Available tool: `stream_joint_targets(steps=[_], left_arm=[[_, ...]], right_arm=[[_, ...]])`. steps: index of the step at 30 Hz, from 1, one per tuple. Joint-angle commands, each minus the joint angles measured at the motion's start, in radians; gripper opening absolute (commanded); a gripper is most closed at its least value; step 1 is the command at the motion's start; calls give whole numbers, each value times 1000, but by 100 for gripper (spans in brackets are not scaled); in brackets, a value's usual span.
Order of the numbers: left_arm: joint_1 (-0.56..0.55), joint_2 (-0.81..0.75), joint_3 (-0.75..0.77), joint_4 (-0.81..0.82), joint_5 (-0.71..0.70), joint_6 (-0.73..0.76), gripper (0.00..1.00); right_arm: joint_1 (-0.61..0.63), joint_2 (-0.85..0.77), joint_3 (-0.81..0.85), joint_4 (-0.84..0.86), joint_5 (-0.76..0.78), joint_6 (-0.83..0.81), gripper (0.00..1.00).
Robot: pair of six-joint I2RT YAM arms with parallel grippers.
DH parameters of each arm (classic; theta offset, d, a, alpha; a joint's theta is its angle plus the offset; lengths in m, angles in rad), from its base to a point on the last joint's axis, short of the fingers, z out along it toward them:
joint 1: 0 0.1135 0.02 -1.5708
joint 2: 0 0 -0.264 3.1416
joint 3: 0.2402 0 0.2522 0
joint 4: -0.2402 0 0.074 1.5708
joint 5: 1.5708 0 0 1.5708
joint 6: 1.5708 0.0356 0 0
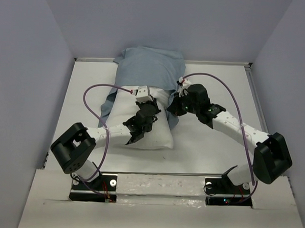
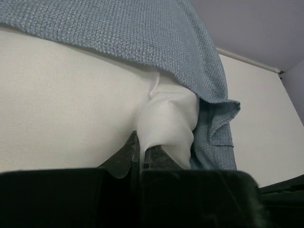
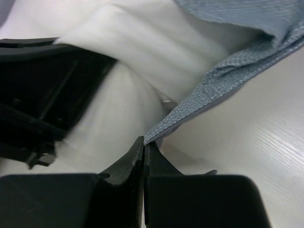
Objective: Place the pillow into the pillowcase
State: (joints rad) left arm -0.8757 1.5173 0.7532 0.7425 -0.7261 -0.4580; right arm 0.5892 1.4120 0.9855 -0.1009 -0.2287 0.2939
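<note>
Blue-grey pillowcase (image 1: pixel 149 64) is being worked over the white pillow (image 1: pixel 159 137) at mid-frame in the top view, the pillow's lower half being left bare on the worktop (image 1: pixel 211 146). A pillow fold is being pinched by the left claw (image 2: pixel 141 142), the case's hem by the right claw (image 3: pixel 144 143). Next, the hem is probably being called down-frame over the pillow.

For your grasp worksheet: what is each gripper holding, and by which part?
The left gripper pinches a bunched fold of the pillow; the right gripper pinches the pillowcase at its hemmed edge.
</note>
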Motion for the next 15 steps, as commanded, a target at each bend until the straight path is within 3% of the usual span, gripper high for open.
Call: stream_joint_targets(steps=[1, 3, 5, 7, 8, 9, 10, 11, 13, 15], left_arm=[[0, 20, 31, 98, -95, -45, 0], [27, 46, 46, 97, -64, -53, 0], [41, 69, 49, 119, 32, -71, 1], [41, 58, 46, 141, 80, -67, 9], [41, 47, 43, 155, 144, -64, 31], [40, 15, 47, 155, 184, -47, 45], [40, -3, 54, 144, 283, -30, 60], [38, -25, 87, 117, 324, 2, 80], [29, -81, 148, 14, 381, 33, 88], [15, -117, 234, -133, 467, 64, 92]], right_arm=[[4, -30, 116, 64, -317, -42, 0], [26, -63, 81, 53, -331, -51, 0], [26, -131, 42, 32, -211, -47, 0], [26, -178, -1, -43, -100, -36, 0], [26, -233, -16, -65, 1, -30, 9], [26, -263, -34, -113, 58, -10, 20], [26, -290, -38, -144, 162, -3, 47], [26, -341, -36, -195, 192, 1, 60], [26, -379, -25, -230, 219, 1, 78], [26, -401, 8, -252, 183, 1, 83]])
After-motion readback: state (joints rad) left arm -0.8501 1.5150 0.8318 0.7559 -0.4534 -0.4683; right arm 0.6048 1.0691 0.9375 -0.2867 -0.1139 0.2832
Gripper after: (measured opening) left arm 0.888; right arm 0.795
